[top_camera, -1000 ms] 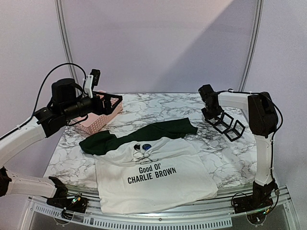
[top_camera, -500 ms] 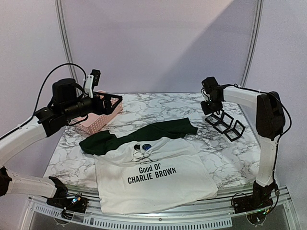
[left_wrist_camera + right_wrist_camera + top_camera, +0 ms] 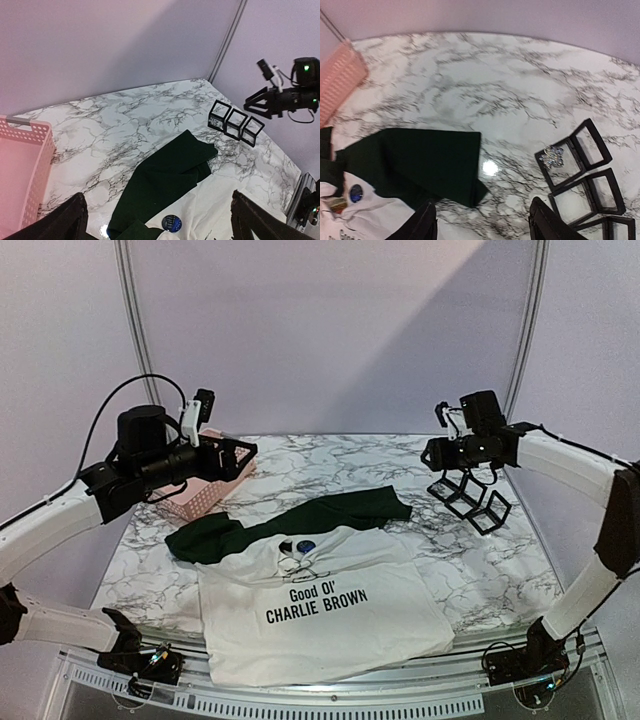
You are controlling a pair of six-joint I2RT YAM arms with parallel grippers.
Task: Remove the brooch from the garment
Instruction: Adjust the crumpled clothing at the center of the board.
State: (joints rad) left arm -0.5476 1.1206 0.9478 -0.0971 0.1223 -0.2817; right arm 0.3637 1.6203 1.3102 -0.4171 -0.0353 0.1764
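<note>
White grey-veined marble-look table [image 3: 330, 465], glossy, lilac wall panels behind; the garment [image 3: 320, 625], soft white cloth with dark green sleeves, lies on it. The brooch [image 3: 551, 156], small, spiky and silver, sits far right of the garment in the farthest of three black square-frame boxes [image 3: 580, 175]. Pink perforated basket [image 3: 205, 495] far left of the garment; left gripper [image 3: 236, 454] gapes wide beside it, right gripper [image 3: 434, 454] jaws apart, empty.

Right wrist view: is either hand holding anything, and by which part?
Nothing is held. The left hand and the right hand are both open and empty; the silvery brooch lies in a black display box, untouched.
</note>
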